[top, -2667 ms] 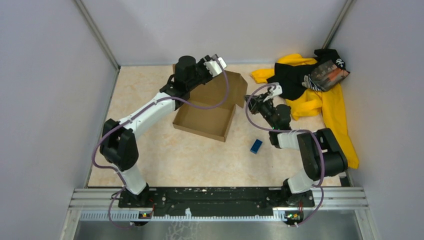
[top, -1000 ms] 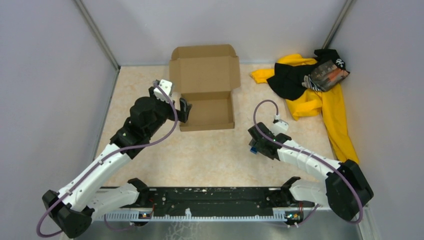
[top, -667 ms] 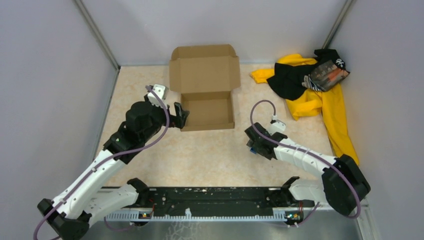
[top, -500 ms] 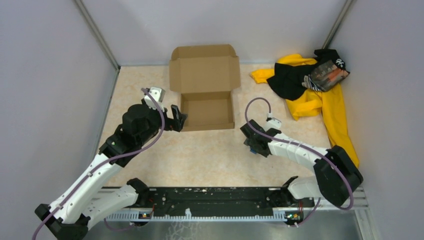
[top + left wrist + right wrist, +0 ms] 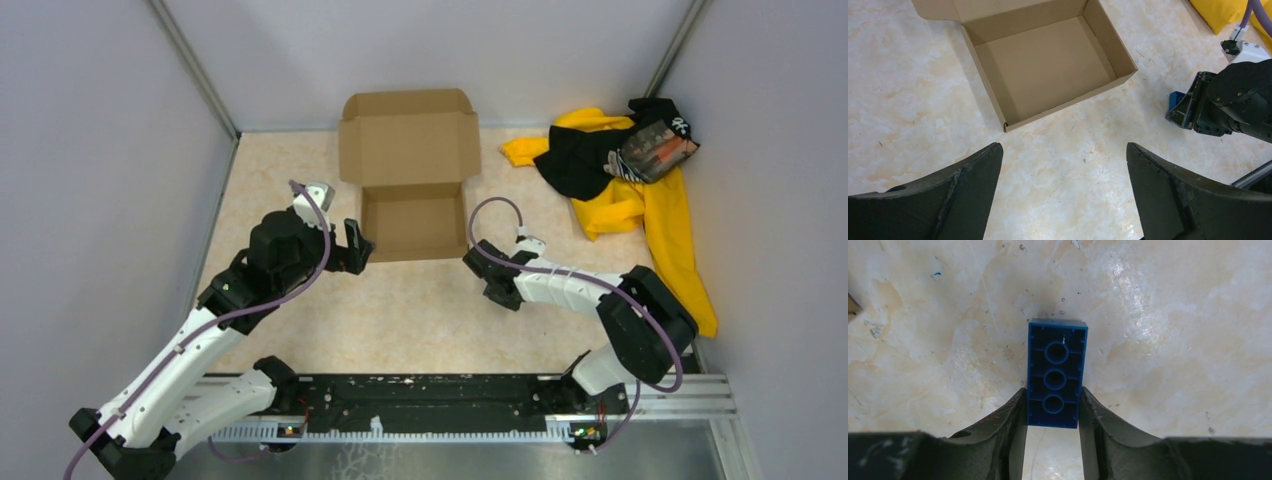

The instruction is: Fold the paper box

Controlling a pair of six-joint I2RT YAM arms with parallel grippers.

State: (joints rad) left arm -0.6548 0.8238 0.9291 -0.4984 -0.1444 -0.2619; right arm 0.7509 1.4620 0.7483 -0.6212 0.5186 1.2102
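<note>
Top external shows the paper box [image 5: 415,220] open-side up, long axis left-right

A lab test cell is shown. It is walled by grey panels [image 5: 90,180] at nine, twelve and three o'clock.

We see the paper box [image 5: 1043,65] as plain matt brown cardboard, smooth and unprinted. The desk [image 5: 1173,315] looks like polished beige stone, faintly glossy, scuffed and speckled. The blue block [image 5: 1055,372] is smooth moulded plastic with a slight sheen. The left gripper [image 5: 1064,147] is matt black with a fine grain. The yellow-and-black pile [image 5: 655,215] is soft cloth, and the near rail [image 5: 715,398] is bare metal.
</note>
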